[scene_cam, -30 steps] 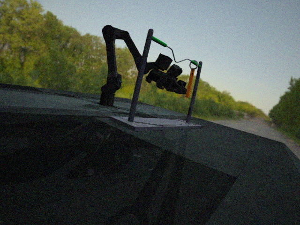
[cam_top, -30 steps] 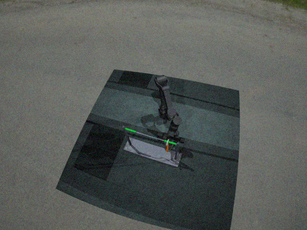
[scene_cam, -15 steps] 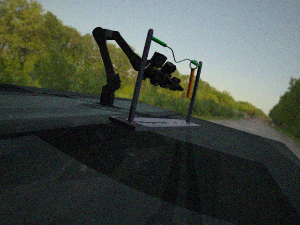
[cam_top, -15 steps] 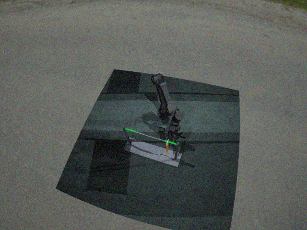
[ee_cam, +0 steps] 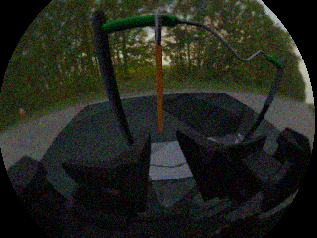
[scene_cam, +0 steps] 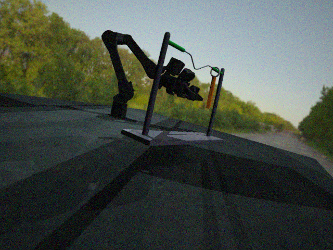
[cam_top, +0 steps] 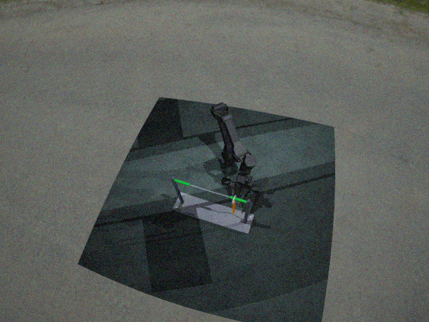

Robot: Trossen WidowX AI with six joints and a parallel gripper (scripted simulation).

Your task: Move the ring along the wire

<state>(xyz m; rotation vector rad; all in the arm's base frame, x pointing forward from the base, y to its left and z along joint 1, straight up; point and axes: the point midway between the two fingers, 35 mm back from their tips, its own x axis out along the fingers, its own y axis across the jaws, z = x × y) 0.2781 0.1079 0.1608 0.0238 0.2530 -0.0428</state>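
Note:
The ring (cam_top: 233,199) (ee_cam: 158,32) hangs around the green wire part (cam_top: 241,200) (ee_cam: 131,22) beside the right post (cam_top: 247,212) (scene_cam: 216,107), which is on the left in the wrist view (ee_cam: 110,79). Its orange handle (cam_top: 233,208) (scene_cam: 210,92) (ee_cam: 158,89) hangs down freely, nearly upright. My gripper (scene_cam: 200,98) (ee_cam: 162,133) is open and empty, with a gap between its fingertips. It is on the arm's side of the handle, apart from it. The grey wire (scene_cam: 192,60) (ee_cam: 223,41) bends down and up between the green parts.
The other green part (cam_top: 181,182) (scene_cam: 177,46) (ee_cam: 274,60) meets the far-end post (cam_top: 177,192) (scene_cam: 156,86) (ee_cam: 267,101). Both posts stand on a pale base plate (cam_top: 214,215) (ee_cam: 168,149). Dark shadows cross the table top (cam_top: 277,259).

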